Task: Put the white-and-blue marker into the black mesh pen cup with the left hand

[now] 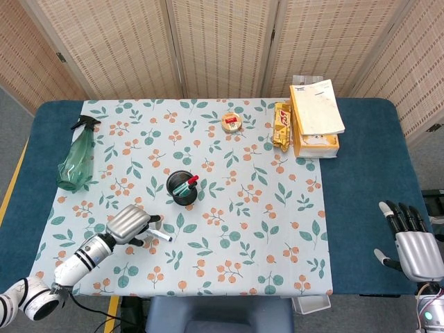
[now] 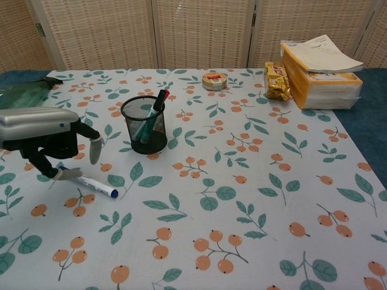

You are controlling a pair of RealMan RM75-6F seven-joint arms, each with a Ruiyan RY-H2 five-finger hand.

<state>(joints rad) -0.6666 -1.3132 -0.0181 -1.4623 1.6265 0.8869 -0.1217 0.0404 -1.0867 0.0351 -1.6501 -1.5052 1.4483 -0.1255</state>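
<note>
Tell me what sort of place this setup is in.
Probably an indoor lab or office corner staged for tabletop tests: woven folding screens close off the back, and a table with a leaf-print cloth carries desk items like a black mesh pen cup and stacked books.

Both views reach me bright and evenly lit, the light seemingly diffuse and from overhead; the floral tablecloth (image 1: 229, 208) shows no glare; shadows are soft and short, a faint one beneath the left hand (image 2: 45, 136) in the chest view and a dim ring at the base of the black mesh pen cup (image 2: 144, 125); focus is sharp across the head view; in the chest view the near edge of the cloth looks slightly soft, though I cannot be sure; the folding screen (image 1: 222, 41) shows crisp weave without visible bending at the frame edges.
</note>
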